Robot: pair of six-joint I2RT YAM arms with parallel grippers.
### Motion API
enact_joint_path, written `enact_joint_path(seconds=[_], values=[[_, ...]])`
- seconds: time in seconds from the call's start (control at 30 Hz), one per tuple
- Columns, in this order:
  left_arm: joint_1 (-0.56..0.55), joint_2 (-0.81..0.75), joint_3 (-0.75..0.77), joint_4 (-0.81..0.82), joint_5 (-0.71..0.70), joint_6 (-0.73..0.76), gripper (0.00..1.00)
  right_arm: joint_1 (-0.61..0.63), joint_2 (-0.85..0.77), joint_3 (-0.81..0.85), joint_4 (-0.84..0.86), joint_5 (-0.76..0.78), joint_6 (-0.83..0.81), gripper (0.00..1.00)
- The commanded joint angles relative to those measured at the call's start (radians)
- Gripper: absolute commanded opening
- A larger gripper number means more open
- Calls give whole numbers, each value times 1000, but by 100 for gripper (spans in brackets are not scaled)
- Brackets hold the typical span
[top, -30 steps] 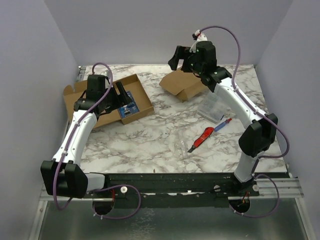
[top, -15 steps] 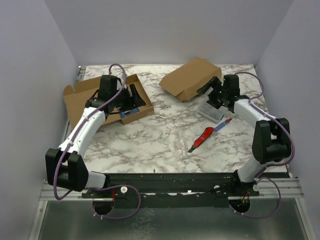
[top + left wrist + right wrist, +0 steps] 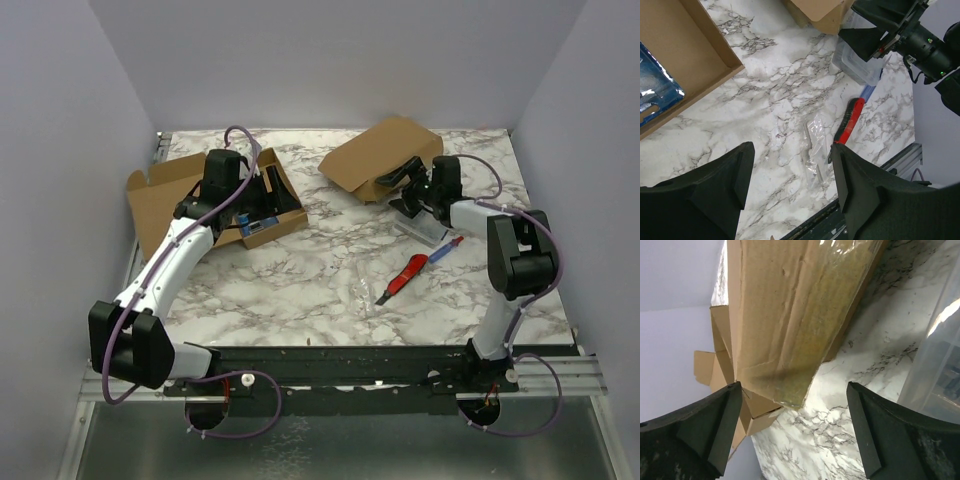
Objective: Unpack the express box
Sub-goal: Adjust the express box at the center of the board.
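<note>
**Two open claws, neither lined up yet**

The left gripper (image 3: 791, 150) has its jaws apart with nothing between them. It hangs over the open express box (image 3: 160, 200), the thing to be emptied. The blue packet (image 3: 655, 100) inside that box lies off to the claw's left, not between its fingers. The claw looks past the box wall onto the marble table (image 3: 765, 95), where a small clear bag (image 3: 815, 145) lies ahead. Closing here would likely catch nothing. Reaching sideways for the packet could clip the cardboard wall and push the light box along rather than enter it.

The right gripper (image 3: 794, 387) is also spread wide and empty. It sits low, with a second brown carton (image 3: 790, 315) just ahead of its fingertips. A clear plastic container (image 3: 940, 365) is close beside its right finger. I cannot tell whether that carton is a sealed box or only a folded lid. If the claw moves forward, the carton may slide away instead of being gripped. A swing to the right could knock the container towards the blue pen (image 3: 447, 247) and red cutter (image 3: 403, 276) behind the claw.
</note>
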Motion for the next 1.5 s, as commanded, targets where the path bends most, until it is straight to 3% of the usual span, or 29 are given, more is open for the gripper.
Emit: enact_joint_path(seconds=[0.0,0.13,0.27,0.47,0.5,0.57,0.67,0.77,0.93,1.17,1.33,1.47], values=[[-4,-39,-13,28,18,-13,69,3,24,39,121,-30,50,91],[-4,-38,-12,28,21,-13,69,3,49,45,196,-34,122,76],[-4,-44,-16,28,17,-12,69,4,46,-4,337,-12,237,50],[-62,-48,-8,46,-49,82,69,10,62,-11,484,30,278,48],[-88,-59,-12,61,-91,100,69,10,72,0,502,30,281,46],[-131,-94,-42,135,-157,123,72,10,82,25,528,18,279,31],[-178,-153,-106,281,-213,129,78,11,52,76,452,4,234,16],[-192,-157,-119,349,-243,123,79,11,-14,134,243,-16,170,2],[-194,-65,-94,376,-275,56,74,11,-151,160,-35,-23,137,0],[-194,129,-82,423,-268,-123,52,26,-254,171,-222,27,195,1],[-197,263,-30,503,-259,-131,47,43,-210,256,-296,28,164,13],[-196,368,73,510,-271,-138,42,45,-136,330,-294,38,130,16]])
